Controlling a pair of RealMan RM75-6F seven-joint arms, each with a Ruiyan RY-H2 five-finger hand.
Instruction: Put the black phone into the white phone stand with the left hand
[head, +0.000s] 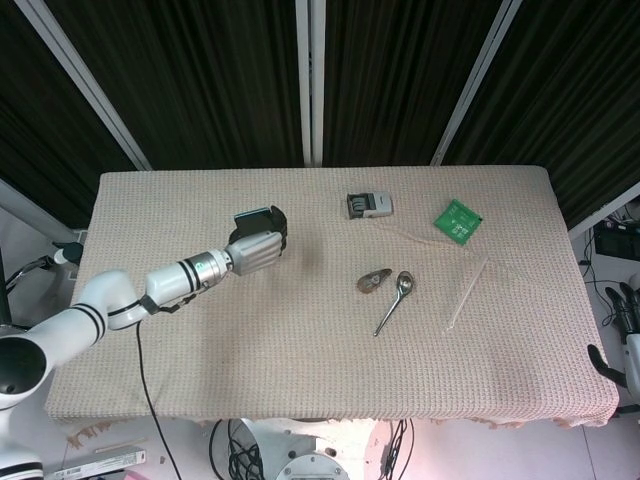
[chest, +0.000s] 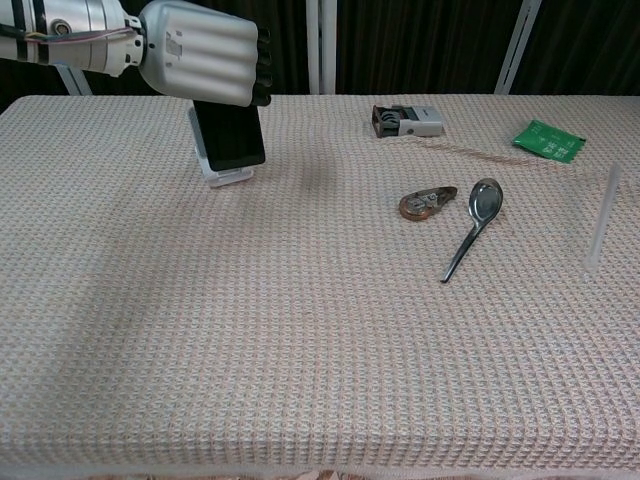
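Note:
My left hand (chest: 205, 65) (head: 257, 249) grips the top of the black phone (chest: 232, 135), which is tilted with its lower edge just above the white phone stand (chest: 226, 175) at the table's back left. In the head view the hand covers most of the phone (head: 256, 216) and hides the stand. My right hand (head: 625, 320) hangs beside the table's right edge, away from everything; its fingers are spread.
A small grey device (chest: 408, 120) lies at the back middle, a green packet (chest: 548, 139) at the back right. A brown tape dispenser (chest: 427, 203), a metal spoon (chest: 472, 225) and a clear stick (chest: 600, 228) lie right of centre.

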